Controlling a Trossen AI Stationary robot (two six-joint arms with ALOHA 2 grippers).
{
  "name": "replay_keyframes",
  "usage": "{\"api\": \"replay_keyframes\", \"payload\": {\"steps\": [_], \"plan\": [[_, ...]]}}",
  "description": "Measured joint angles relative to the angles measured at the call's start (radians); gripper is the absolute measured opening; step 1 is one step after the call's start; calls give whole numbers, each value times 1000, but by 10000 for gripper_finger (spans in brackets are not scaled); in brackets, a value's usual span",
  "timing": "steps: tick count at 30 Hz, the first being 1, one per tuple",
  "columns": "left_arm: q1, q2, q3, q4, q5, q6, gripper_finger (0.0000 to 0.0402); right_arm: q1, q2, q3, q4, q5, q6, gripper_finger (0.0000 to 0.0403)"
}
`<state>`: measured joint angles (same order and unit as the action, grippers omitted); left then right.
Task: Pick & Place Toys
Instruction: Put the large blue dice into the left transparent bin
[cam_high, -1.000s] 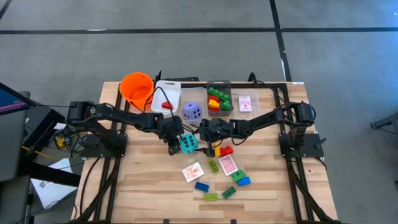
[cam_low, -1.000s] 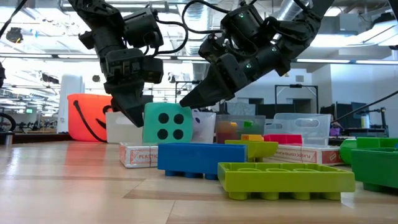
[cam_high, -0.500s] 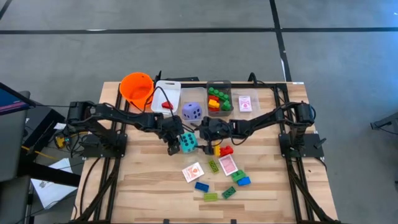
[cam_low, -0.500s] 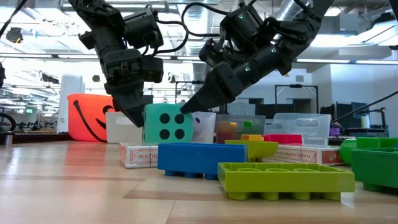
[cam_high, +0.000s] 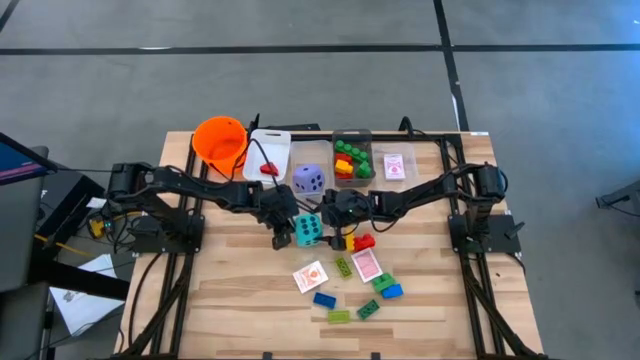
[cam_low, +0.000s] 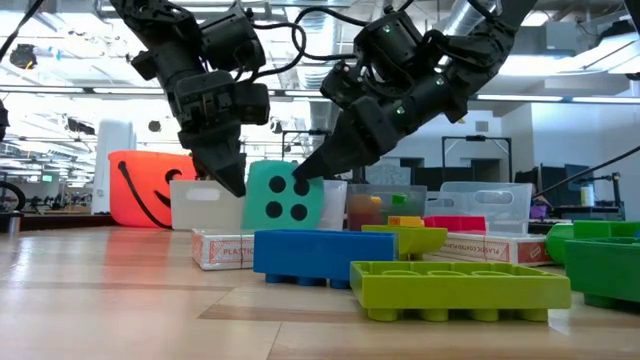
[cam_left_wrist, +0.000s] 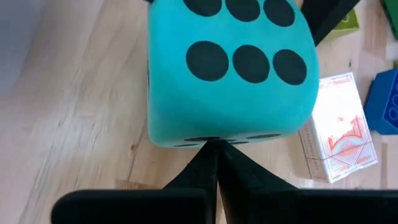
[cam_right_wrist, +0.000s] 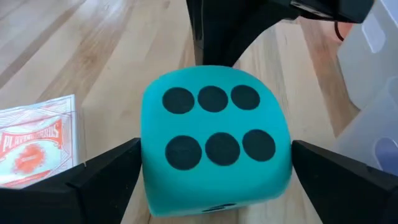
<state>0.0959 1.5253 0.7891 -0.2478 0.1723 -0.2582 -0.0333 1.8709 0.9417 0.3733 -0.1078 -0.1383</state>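
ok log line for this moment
left gripper: shut, tips against teal die | right gripper: open, straddling die | die: on table, tilted

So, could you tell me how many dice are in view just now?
2. The teal die sits mid-table between the shut left gripper and the open right gripper; the purple die lies in a clear bin at the back. None seems hidden.

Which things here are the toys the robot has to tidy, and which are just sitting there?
Toys to tidy:
teal die
purple die
loose card packs
scattered bricks

Just sitting there:
orange bucket
clear bins
wooden table
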Motion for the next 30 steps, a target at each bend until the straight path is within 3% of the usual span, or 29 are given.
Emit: {"api": "replay_keyframes", "payload": {"steps": [22, 30], "plan": [[1, 0, 0, 36, -5, 15, 0, 12, -4, 3, -81, -55, 0, 399], [0, 0, 0, 45, -34, 15, 0, 11, -4, 2, -88, -55, 8, 356]]}}
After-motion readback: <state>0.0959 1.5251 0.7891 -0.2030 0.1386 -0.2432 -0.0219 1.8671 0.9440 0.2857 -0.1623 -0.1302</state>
